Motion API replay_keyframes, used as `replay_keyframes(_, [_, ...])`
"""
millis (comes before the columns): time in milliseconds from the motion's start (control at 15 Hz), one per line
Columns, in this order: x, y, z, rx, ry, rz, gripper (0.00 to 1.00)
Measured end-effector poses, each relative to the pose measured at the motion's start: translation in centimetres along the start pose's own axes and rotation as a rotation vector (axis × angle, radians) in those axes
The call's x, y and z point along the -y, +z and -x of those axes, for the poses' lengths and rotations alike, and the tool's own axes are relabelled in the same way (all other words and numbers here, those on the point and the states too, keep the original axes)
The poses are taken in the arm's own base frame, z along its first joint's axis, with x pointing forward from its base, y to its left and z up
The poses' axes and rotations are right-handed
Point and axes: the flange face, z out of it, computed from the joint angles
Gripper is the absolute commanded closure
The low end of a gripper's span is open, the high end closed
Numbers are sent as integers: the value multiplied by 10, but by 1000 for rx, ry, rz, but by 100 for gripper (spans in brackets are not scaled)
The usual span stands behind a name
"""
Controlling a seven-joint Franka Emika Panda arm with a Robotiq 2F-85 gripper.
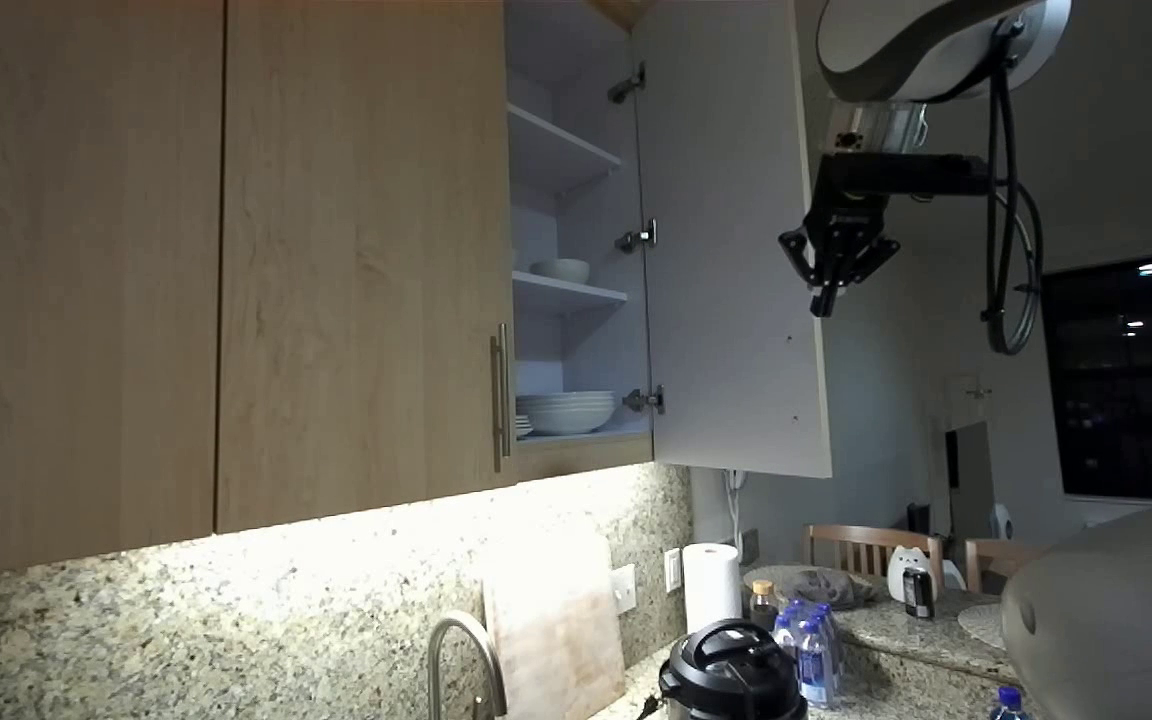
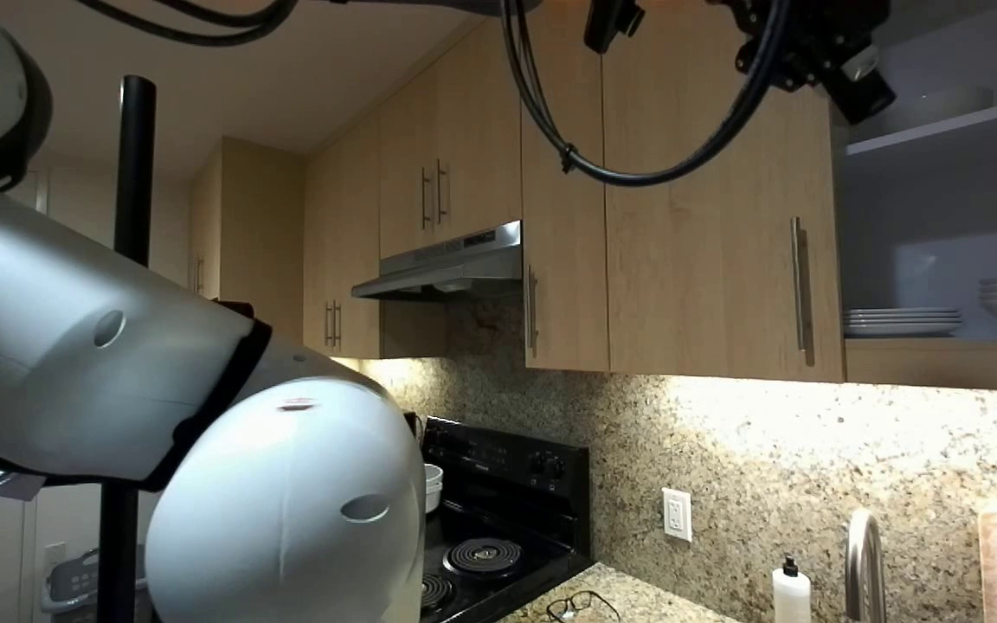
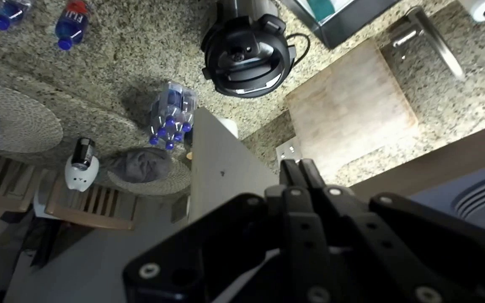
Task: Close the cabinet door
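Note:
The cabinet door [image 1: 726,260] stands wide open in an exterior view, its white inner face showing. Its metal handle and wood front are hidden. In the wrist view the door's inner face [image 3: 225,168] and lower corner show just left of the fingers. The door is out of view in the exterior view from the stove side. My gripper [image 1: 822,300] is shut and empty, pointing down on the inner-face side near the door's free edge. Whether it touches the door I cannot tell. It also shows in an exterior view [image 2: 867,97] and in the wrist view [image 3: 297,168].
The open cabinet holds bowls [image 1: 566,412] on its shelves. The matching door [image 1: 366,250] beside it is closed, its handle [image 1: 504,390] sticking out. Below are a black pressure cooker [image 1: 736,665], bottles [image 1: 814,650], a faucet [image 1: 461,640] and a cutting board [image 3: 352,101].

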Motion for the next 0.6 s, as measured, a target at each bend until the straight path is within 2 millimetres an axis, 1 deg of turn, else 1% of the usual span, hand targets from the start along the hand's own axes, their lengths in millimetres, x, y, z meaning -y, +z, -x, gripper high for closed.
replay_keyframes(600, [-95,9,-14,-149,224,-2,95])
